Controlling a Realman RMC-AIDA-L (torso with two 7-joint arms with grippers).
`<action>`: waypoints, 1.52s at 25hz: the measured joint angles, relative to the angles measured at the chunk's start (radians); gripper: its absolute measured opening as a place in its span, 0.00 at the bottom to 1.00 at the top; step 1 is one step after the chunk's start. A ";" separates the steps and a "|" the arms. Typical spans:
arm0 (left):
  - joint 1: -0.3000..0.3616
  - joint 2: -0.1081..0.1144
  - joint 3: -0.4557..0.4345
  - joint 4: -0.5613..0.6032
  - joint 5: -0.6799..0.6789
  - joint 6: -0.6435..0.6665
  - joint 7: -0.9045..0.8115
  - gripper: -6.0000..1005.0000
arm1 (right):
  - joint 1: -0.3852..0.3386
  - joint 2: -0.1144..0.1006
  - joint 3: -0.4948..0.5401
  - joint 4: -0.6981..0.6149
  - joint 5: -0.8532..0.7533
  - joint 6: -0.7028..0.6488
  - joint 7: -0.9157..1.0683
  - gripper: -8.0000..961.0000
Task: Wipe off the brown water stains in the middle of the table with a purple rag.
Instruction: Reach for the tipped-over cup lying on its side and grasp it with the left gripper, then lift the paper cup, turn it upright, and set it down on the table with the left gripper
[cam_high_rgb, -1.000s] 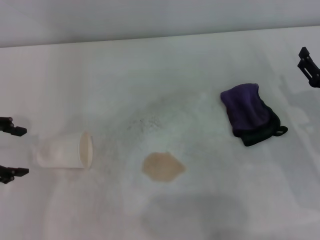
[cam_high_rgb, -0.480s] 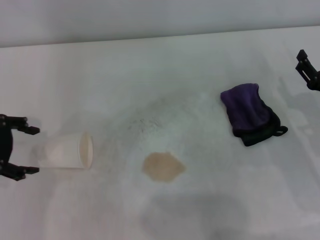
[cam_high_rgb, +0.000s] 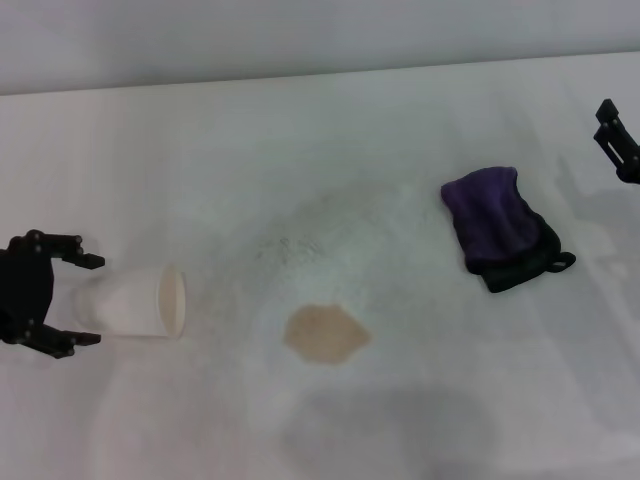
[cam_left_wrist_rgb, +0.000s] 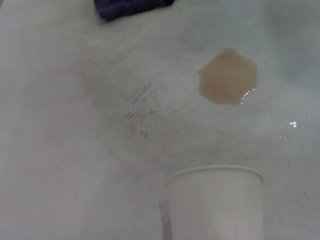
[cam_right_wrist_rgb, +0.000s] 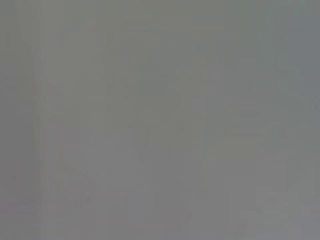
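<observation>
Near the table's (cam_high_rgb: 330, 130) left edge, the left gripper (cam_high_rgb: 88, 300) stands spread around a tipped paper cup (cam_high_rgb: 135, 302). The brown water stains (cam_high_rgb: 326, 334) lie mid-table. Farther right lies the purple rag (cam_high_rgb: 500, 227), long axis near-to-far; the right gripper (cam_high_rgb: 612, 130), nearer it, hangs beyond — fingers: cannot tell.

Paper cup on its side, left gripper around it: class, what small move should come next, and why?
Probably close the left gripper on the paper cup: its open fingers already straddle the cup's base, and the cup lies tipped beside the brown water stains. The purple rag lies untouched near the right gripper.
</observation>
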 joint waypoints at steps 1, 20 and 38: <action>0.001 0.000 0.000 0.006 0.000 -0.005 0.004 0.89 | -0.001 0.000 0.000 0.005 0.000 0.000 -0.001 0.88; 0.007 0.001 -0.001 0.114 0.018 -0.085 0.010 0.88 | -0.012 -0.002 -0.003 0.009 0.000 0.002 -0.004 0.88; 0.054 0.003 -0.002 0.105 -0.379 0.229 -0.113 0.66 | -0.012 -0.009 -0.040 -0.007 -0.007 0.062 -0.005 0.88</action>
